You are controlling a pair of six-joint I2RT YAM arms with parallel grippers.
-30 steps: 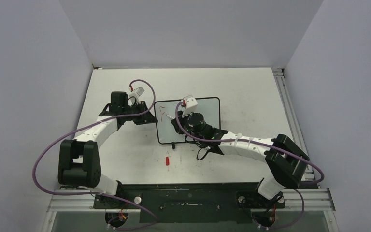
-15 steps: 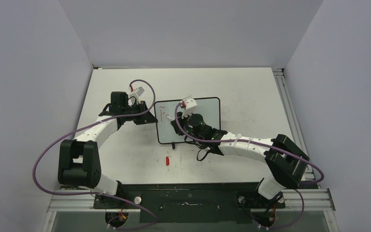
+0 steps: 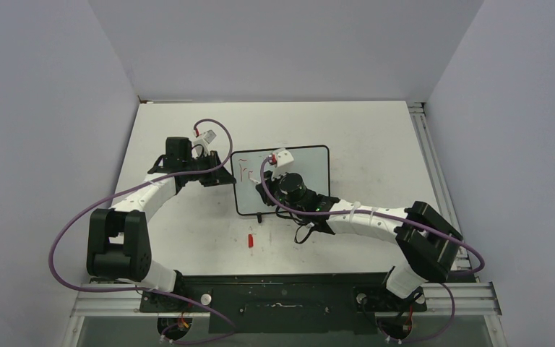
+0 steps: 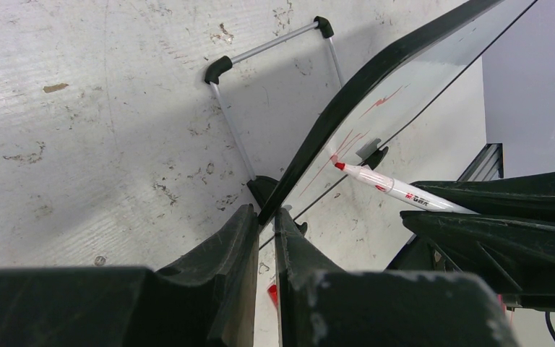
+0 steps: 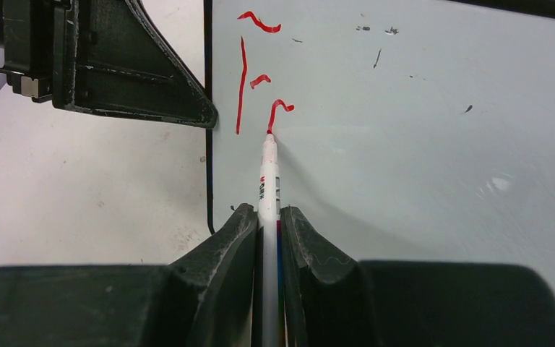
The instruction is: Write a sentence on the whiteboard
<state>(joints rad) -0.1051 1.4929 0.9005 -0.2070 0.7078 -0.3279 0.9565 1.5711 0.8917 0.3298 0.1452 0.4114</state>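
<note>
Seen from overhead, a small black-framed whiteboard sat at the middle of a scuffed white tabletop, between two robot arms that reached in from the near edge. The left gripper was clenched on the board's left edge – in the left wrist view its two dark fingers pinched the thin black frame between them, with almost no gap. That same view showed the board tilted up off the table, propped on a thin wire stand with small black feet resting on the tabletop behind it. The right gripper lay over the left half of the board and grasped a white marker, its fingers closed against the barrel on both sides. The marker pointed away from the wrist, and its red tip touched the board surface at the bottom end of a short hooked red stroke. The sentence was only a few red marks near the board's upper left corner: a long upright stroke just inside the frame, a wavy stroke above it, a short dash beside it, and the hooked stroke at the marker tip. The remainder of the board carried only a few small dark specks. A small red object lay on the tabletop just in front of the board's near edge – apart from both grippers.
</note>
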